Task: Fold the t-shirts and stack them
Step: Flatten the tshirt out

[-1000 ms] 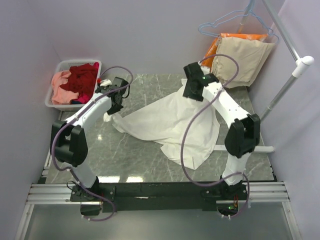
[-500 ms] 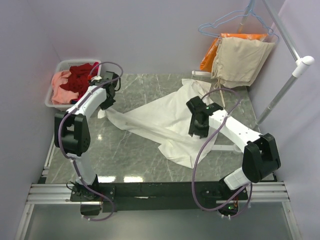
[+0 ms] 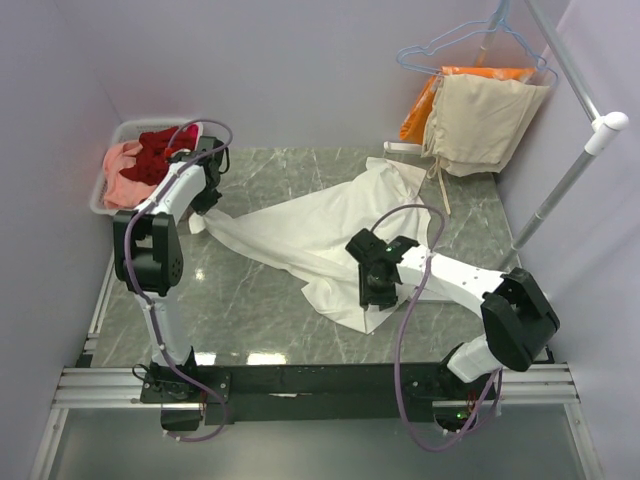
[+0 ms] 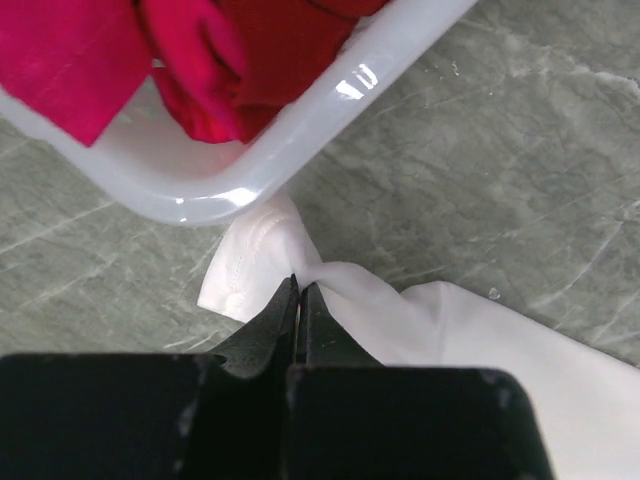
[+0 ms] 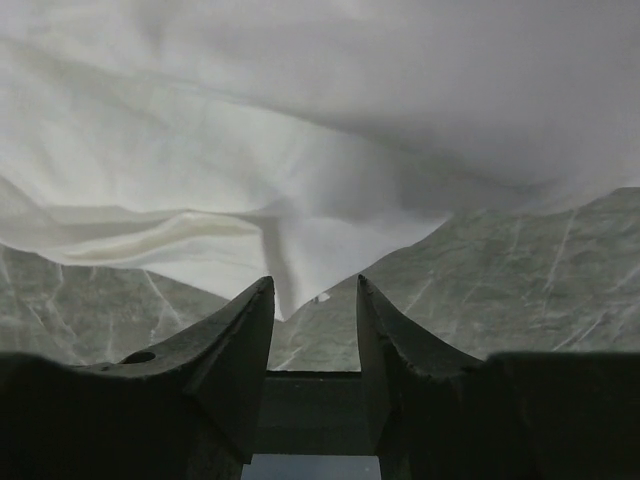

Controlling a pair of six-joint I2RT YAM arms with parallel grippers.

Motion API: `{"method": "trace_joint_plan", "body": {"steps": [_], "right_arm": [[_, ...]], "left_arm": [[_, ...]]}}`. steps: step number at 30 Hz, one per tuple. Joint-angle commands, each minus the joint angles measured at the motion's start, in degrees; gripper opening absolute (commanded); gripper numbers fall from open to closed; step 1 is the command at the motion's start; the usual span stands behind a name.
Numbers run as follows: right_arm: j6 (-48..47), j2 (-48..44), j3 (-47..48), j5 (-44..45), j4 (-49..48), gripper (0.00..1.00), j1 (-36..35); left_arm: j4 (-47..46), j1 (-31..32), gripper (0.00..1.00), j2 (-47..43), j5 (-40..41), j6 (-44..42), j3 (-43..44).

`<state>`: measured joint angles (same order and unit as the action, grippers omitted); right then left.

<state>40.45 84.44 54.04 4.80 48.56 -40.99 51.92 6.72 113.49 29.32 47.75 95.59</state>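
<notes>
A white t-shirt (image 3: 310, 235) lies spread and rumpled across the grey marble table (image 3: 250, 310). My left gripper (image 3: 204, 196) is shut on its far-left corner, right beside the basket; in the left wrist view the jaws (image 4: 300, 287) pinch a twisted bunch of the white t-shirt (image 4: 420, 320). My right gripper (image 3: 377, 298) hovers low over the shirt's near edge. Its jaws (image 5: 312, 285) stand open, and a pointed corner of the white t-shirt (image 5: 290, 230) reaches just between the tips, unclamped. A dark red t-shirt (image 3: 160, 155) and a salmon pink one (image 3: 118, 182) lie in the basket.
The white basket (image 3: 108, 140) sits at the back left, its rim (image 4: 250, 185) close to my left jaws. A beige cloth (image 3: 480, 120) and an orange cloth (image 3: 422, 105) hang at the back right under a wire hanger (image 3: 470, 45). A white pole (image 3: 560, 190) slants along the right side.
My right arm has swung from the shirt's far side to its near edge, jaws narrowing. My left gripper has dragged the shirt corner back toward the basket, stretching the cloth.
</notes>
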Motion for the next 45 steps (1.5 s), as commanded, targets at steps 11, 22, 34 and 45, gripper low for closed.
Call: {"method": "trace_joint_plan", "body": {"steps": [11,22,34,45], "right_arm": [[-0.6,6.9,3.5,0.7,-6.8,0.45,-5.6],[-1.9,8.7,2.3,-0.9,-9.0,0.44,-5.5],[-1.2,8.6,4.0,1.1,-6.3,0.0,-5.6],[4.1,1.2,27.0,29.1,16.6,0.0,-4.5]], "left_arm": [[-0.4,-0.1,0.01,1.8,-3.5,-1.4,2.6],[-0.8,-0.2,0.01,1.7,-4.3,-1.9,2.6],[-0.4,-0.2,0.01,0.8,-3.7,-2.2,2.2],[-0.4,-0.1,0.01,-2.0,-4.6,-4.5,1.9]]}}
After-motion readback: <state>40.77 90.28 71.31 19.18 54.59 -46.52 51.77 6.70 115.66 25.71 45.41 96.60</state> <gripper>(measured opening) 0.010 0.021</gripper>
